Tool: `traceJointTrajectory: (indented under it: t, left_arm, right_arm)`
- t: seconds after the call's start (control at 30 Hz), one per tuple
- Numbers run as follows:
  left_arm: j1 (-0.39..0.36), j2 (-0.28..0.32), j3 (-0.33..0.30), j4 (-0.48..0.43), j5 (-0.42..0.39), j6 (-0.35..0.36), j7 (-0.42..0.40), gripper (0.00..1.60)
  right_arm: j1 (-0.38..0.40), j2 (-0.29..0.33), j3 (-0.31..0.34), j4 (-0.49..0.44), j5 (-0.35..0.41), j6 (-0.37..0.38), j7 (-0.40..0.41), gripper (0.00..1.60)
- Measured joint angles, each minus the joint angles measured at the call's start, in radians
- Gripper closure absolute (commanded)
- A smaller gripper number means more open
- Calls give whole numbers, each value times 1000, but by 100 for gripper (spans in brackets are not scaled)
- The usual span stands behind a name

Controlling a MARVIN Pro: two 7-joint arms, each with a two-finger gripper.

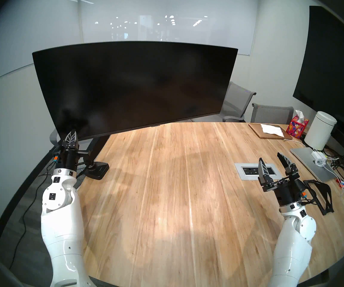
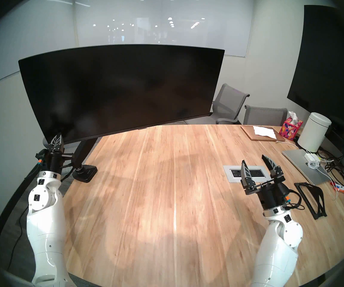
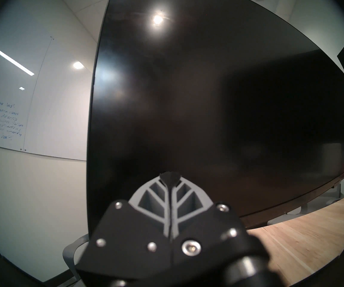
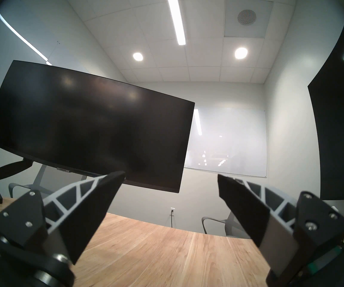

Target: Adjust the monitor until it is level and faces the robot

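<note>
The monitor (image 1: 133,87) is a wide curved black screen on a black jointed arm mount (image 1: 100,145) clamped at the table's far left. It is tilted, its left end lower than its right. It also shows in the other head view (image 2: 121,89) and both wrist views (image 3: 208,94) (image 4: 94,125). My left gripper (image 1: 71,133) (image 2: 58,135) is shut and empty, its tips (image 3: 170,174) at the screen's lower left corner, close to or touching its face. My right gripper (image 1: 270,157) (image 2: 254,158) (image 4: 171,175) is open and empty above the table's right side, well short of the monitor.
A wooden table (image 1: 167,197) has a power socket panel (image 1: 250,170) near my right gripper. On its right are a laptop (image 1: 310,162), a black stand (image 1: 320,195), cables, a white canister (image 1: 320,133) and a tissue box (image 1: 296,127). A large flat screen (image 1: 333,63) hangs on the right wall. Grey chairs (image 1: 270,113) stand behind.
</note>
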State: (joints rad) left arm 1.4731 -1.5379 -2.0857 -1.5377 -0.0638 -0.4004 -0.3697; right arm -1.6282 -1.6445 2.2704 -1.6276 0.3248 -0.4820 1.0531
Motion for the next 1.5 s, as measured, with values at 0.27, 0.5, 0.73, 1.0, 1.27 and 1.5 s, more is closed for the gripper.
traceJointTrajectory:
  t: [0.27,0.5,0.73,1.0,1.27,1.5]
  left_arm:
    - [-7,2,4,9,6,-4,8,160]
    - [-13,4,8,17,6,-8,13,160]
    - [-19,6,13,26,7,-11,19,160]
    - [-29,10,17,38,9,-15,26,160]
    - [-36,13,22,46,10,-16,32,160]
    - [-40,16,26,51,10,-16,36,160]
  right_arm:
    - [0,0,0,0,0,0,0,0]
    - [0,0,0,0,0,0,0,0]
    - [0,0,0,0,0,0,0,0]
    - [0,0,0,0,0,0,0,0]
    - [0,0,0,0,0,0,0,0]
    - [0,0,0,0,0,0,0,0]
